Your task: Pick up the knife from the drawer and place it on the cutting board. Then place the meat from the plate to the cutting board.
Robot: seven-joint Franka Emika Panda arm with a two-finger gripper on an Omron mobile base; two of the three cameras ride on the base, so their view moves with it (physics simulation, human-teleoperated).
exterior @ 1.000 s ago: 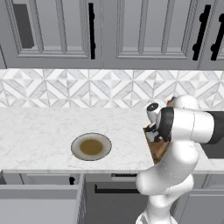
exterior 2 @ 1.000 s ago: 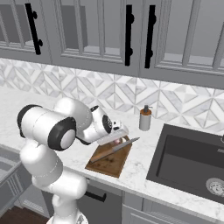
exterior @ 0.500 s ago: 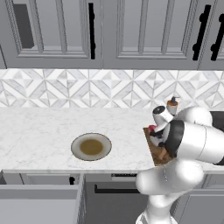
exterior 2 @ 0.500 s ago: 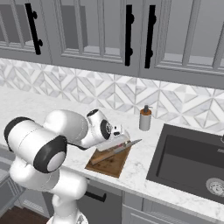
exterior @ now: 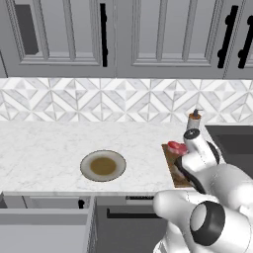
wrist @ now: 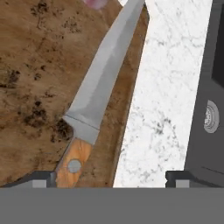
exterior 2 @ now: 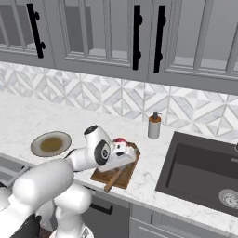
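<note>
With my pincer (wrist: pixel 109 177) spread wide and holding nothing, the knife (wrist: pixel 98 96) lies flat on the cutting board (wrist: pixel 39 78) right under it, blade along the board's edge by the counter (wrist: pixel 162 87). Meat (exterior 2: pixel 120 141) sits on the board too; plate (exterior: pixel 103 165) well off to the side.

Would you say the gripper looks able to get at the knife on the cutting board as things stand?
Probably yes: the gripper is open right above the knife, which lies flat and uncovered along the cutting board's edge; the meat sits at its far end.
</note>
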